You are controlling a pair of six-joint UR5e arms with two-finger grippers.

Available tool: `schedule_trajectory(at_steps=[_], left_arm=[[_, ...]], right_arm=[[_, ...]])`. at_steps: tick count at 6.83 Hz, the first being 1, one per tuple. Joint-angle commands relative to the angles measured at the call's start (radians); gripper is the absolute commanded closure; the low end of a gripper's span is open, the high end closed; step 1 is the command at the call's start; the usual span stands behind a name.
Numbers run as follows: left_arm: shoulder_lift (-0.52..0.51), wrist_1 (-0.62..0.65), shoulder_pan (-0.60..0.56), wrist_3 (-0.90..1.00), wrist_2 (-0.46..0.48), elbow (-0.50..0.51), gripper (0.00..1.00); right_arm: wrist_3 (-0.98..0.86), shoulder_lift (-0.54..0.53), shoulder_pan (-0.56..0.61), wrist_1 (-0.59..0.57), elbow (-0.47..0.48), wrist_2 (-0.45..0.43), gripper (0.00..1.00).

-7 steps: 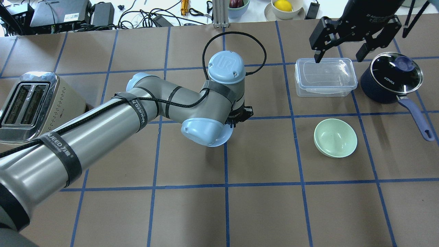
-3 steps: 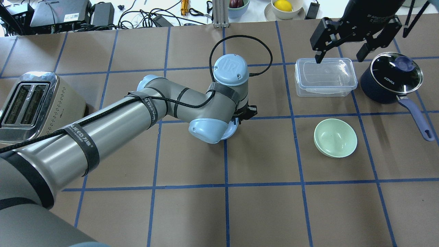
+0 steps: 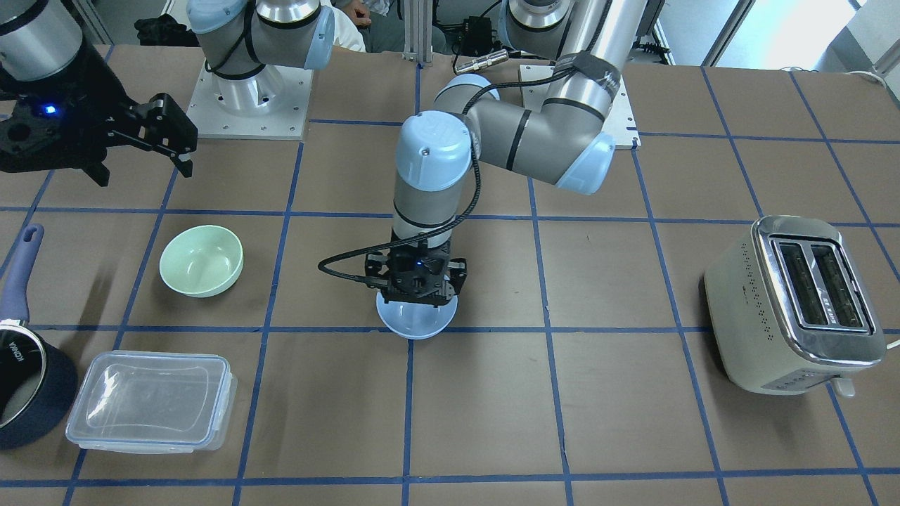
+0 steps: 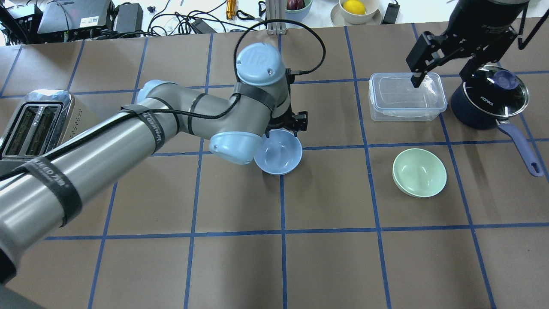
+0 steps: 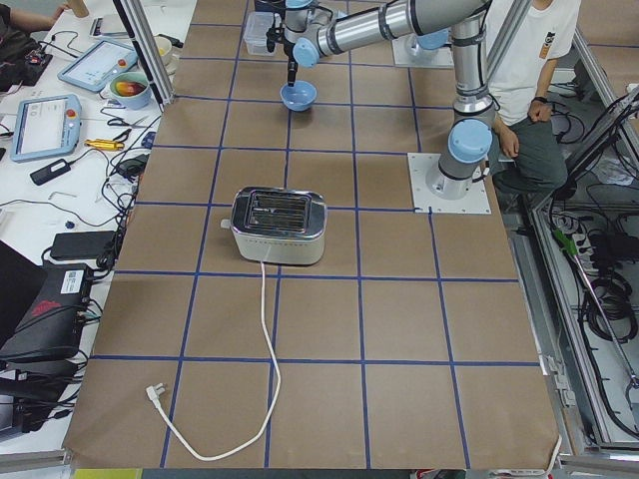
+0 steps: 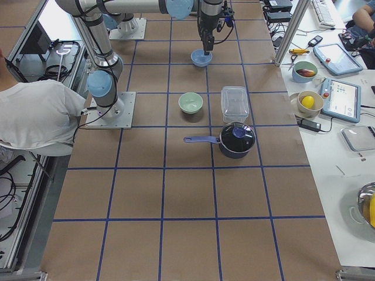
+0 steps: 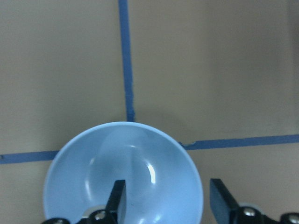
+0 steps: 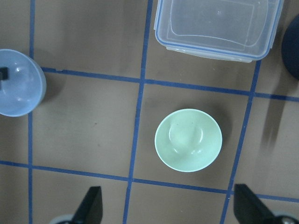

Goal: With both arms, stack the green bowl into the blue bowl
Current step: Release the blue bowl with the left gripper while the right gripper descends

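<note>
The blue bowl (image 4: 279, 152) stands upright on the table's middle, on a blue tape crossing; it also shows in the front view (image 3: 416, 322) and the left wrist view (image 7: 84, 186). My left gripper (image 4: 286, 128) (image 3: 416, 284) (image 7: 168, 200) is open over the bowl's far rim, both fingers raised clear of the bowl. The green bowl (image 4: 419, 172) (image 3: 201, 261) (image 8: 188, 140) stands upright one square to the right. My right gripper (image 4: 441, 77) (image 3: 140, 169) (image 8: 170, 210) is open and empty, raised above the clear box and the green bowl.
A clear lidded box (image 4: 406, 96) and a navy saucepan with a glass lid (image 4: 489, 101) stand beyond the green bowl. A toaster (image 4: 38, 128) stands at the far left. Cables, bowls and tools lie along the table's far edge.
My left arm's wrist has swung back and to the left, uncovering the blue bowl it hid before. My right gripper has shifted to the right.
</note>
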Motion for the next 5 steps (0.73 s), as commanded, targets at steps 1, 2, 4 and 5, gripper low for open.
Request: schedule_trajectory(at_steps=[1,2,4,5], left_arm=[[0.156,-0.132,0.169,0.139,-0.002,0.008,0.0],[0.242,-0.271,0.228,0.159,0.001,0.028,0.0],[0.334,-0.532,0.334,0.23,0.014,0.14,0.0],[0.319,-0.544,0.344,0.239,0.077,0.194,0.0]], right_arm=[[-0.068,-0.005,-0.12,-0.018,0.146,-0.009,0.01],[-0.073,-0.001,-0.137,-0.07,0.213,-0.041,0.05],[-0.143,0.001,-0.194,-0.311,0.403,-0.044,0.04],[-0.153,0.001,-0.225,-0.454,0.512,-0.041,0.03]])
